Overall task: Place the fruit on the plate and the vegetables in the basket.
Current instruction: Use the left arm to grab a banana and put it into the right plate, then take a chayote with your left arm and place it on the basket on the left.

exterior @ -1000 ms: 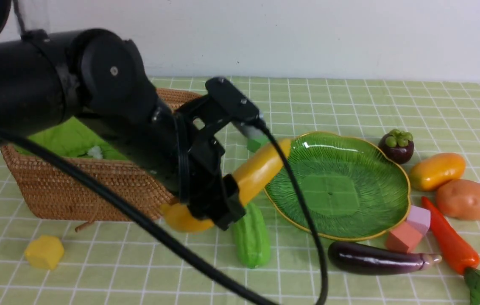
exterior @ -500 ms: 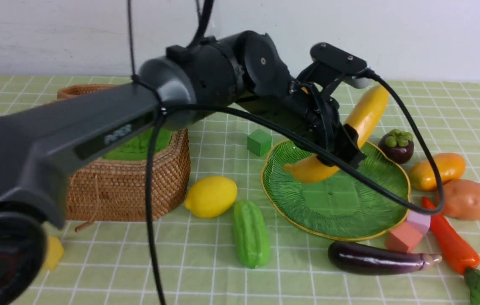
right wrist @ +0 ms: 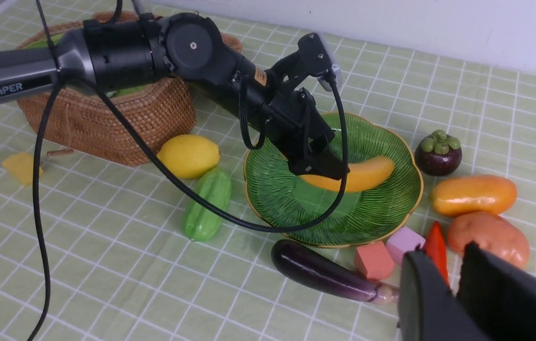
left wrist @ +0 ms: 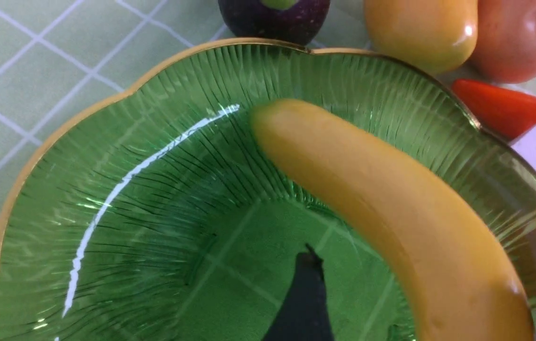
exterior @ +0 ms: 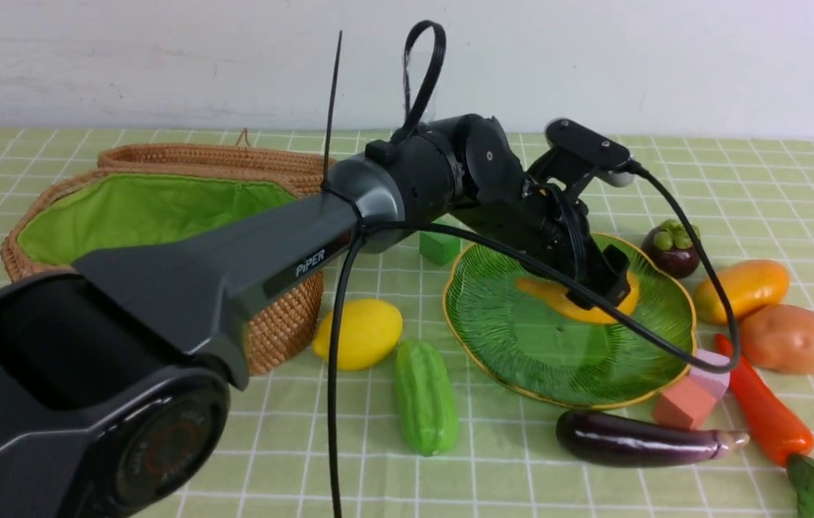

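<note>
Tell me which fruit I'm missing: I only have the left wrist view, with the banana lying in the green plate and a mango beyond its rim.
Observer: A lemon lies on the cloth between the basket and the plate.
Operator: Any vegetable near it?
Observer: A green gourd lies close beside the lemon, on the robot's side of it; I can't tell whether they touch.
Operator: Is the basket ready to take it?
Observer: Its lid lies folded back behind it, and the green lining shows.
</note>
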### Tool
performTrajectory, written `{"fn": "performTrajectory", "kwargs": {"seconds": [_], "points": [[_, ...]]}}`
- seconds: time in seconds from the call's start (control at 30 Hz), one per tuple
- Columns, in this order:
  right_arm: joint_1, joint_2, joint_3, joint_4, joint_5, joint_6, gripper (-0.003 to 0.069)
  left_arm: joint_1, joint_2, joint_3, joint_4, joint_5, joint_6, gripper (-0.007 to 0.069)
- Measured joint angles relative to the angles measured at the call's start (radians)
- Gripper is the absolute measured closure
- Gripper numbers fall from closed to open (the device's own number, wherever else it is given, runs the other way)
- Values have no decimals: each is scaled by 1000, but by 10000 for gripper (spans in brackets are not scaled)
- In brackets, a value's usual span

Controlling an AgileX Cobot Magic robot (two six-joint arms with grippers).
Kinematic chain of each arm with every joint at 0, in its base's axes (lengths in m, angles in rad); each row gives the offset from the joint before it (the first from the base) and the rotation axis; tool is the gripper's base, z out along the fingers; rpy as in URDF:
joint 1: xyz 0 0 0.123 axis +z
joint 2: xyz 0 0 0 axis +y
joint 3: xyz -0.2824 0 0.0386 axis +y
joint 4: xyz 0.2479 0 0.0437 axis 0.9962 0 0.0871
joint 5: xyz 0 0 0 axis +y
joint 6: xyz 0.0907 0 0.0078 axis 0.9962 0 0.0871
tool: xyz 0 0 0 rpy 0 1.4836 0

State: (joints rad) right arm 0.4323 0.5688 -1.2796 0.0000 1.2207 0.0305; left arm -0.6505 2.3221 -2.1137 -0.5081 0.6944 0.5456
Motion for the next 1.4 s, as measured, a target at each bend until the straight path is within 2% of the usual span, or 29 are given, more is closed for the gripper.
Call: {"fn": "performTrajectory", "kwargs": {"seconds": [0.07, 0.17, 0.33, 0.37, 0.43, 0.47, 0.6, 0.83, 1.1, 1.2, 1.27, 1.37, 1.4], "points": [[0, 0, 0, 0, 0, -1, 522, 0, -15, 0, 1, 43, -28, 22], [0, 0, 0, 0, 0, -1, 519, 0, -47, 0, 21, 112, -103, 72], [0, 0, 0, 0, 0, -1, 517, 0, -193, -1, 169, 321, -289, 381], [0, 0, 0, 0, 0, -1, 515, 0, -230, -2, 215, 361, -327, 474], [0, 0, 0, 0, 0, -1, 512, 0, -284, -2, 267, 409, -375, 595], [0, 0, 0, 0, 0, -1, 511, 0, -311, -2, 301, 445, -401, 632], [0, 0, 0, 0, 0, -1, 508, 0, -407, -2, 362, 538, -493, 638], [0, 0, 0, 0, 0, -1, 504, 0, -531, 82, 387, 543, -609, 638], [0, 0, 0, 0, 25, -5, 496, 0, -634, 538, 352, 537, -656, 638], [0, 0, 0, 0, 27, -13, 494, 0, -626, 619, 339, 454, -658, 636], [0, 0, 0, 0, 27, -16, 492, -1, -609, 636, 337, 391, -658, 620], [0, 0, 0, 0, 30, -19, 489, -1, -564, 639, 335, 301, -658, 529], [0, 0, 0, 0, 30, -20, 488, -1, -543, 639, 335, 273, -658, 474]]}}
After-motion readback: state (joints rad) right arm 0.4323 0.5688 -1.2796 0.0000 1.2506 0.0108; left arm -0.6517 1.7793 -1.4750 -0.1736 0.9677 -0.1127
